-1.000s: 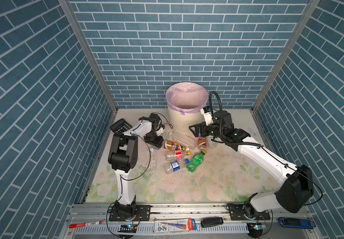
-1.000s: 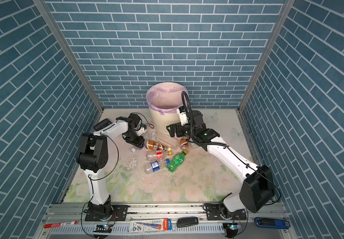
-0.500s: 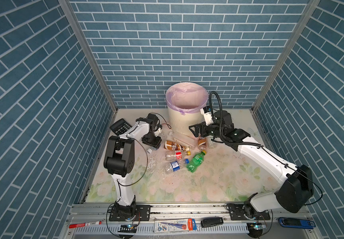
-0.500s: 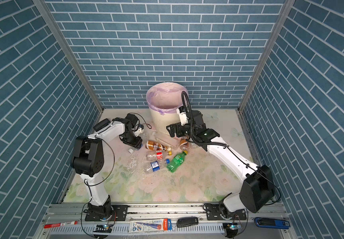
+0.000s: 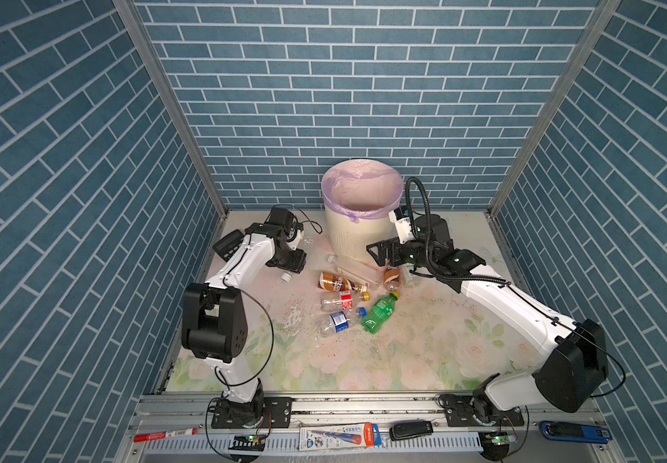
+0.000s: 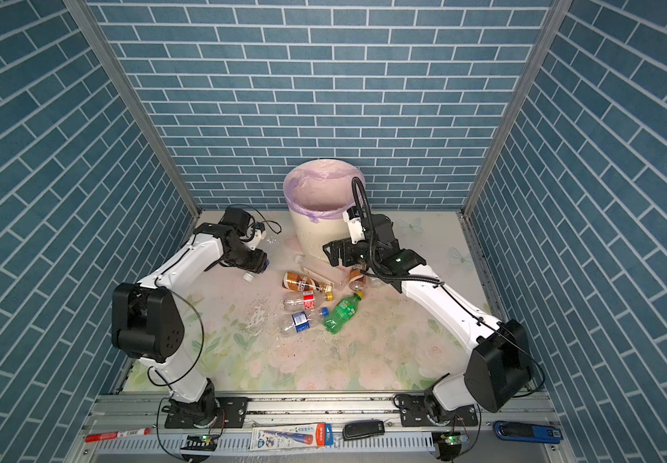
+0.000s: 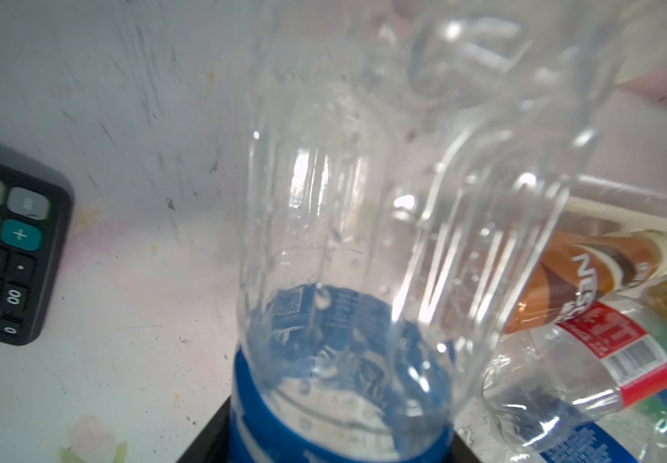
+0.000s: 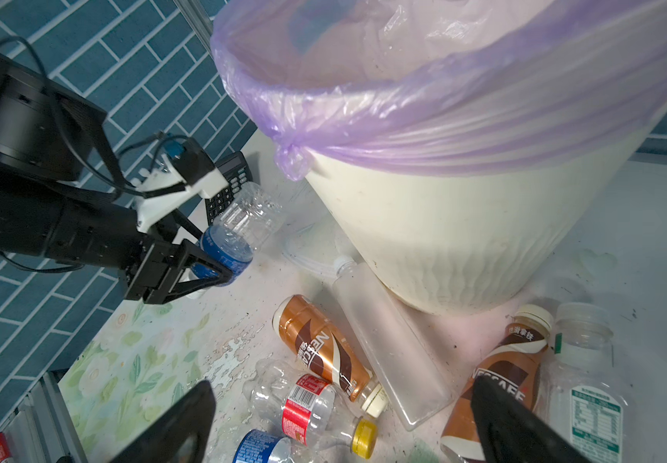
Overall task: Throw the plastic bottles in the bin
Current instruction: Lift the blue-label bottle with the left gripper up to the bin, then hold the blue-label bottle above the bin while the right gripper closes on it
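My left gripper [image 5: 291, 262] is shut on a clear bottle with a blue label [image 8: 239, 228], held left of the bin [image 5: 358, 232]; this bottle fills the left wrist view [image 7: 364, 248]. The cream bin has a lilac bag over its rim [image 8: 424, 112]. My right gripper [image 8: 344, 433] hangs open over bottles at the bin's foot. Below it lie a brown-labelled bottle [image 8: 320, 344], a frosted one [image 8: 388, 352], a red-labelled one [image 8: 308, 405], and another brown one [image 8: 500, 373] beside a clear jar-like bottle [image 8: 588, 385]. A green bottle [image 5: 380, 312] and a blue-labelled one [image 5: 340, 318] lie nearer the front.
A black calculator [image 5: 225, 244] lies by the left wall behind the left arm. On the front rail lie a red marker [image 5: 165, 434], a flat printed pack [image 5: 340, 437], a black device [image 5: 410, 430] and a blue one [image 5: 572, 431]. Blue brick walls close three sides.
The left arm's elbow has swung out to the left and forward, and its gripper has shifted slightly left with the bottle still in it. The right arm has not moved.
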